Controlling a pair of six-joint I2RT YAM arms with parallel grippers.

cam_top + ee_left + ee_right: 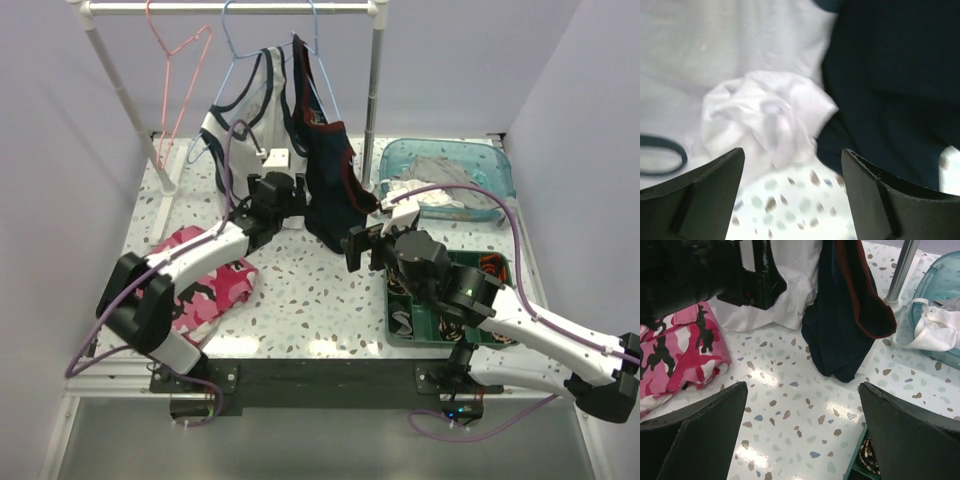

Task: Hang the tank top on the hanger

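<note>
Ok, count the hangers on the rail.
3. A pink hanger hangs bare at the left of the rail. The light blue hanger beside it carries the tank top. A third, blue hanger holds the navy top. None looks hidden.

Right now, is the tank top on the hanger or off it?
On, at least partly: the tank top hangs from the hanger on the rail, hem bunched on the table. Both straps seated? Cannot tell.

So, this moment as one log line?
tank top: hanging on hanger, hem on table | left end effector: open | right end effector: open
</note>
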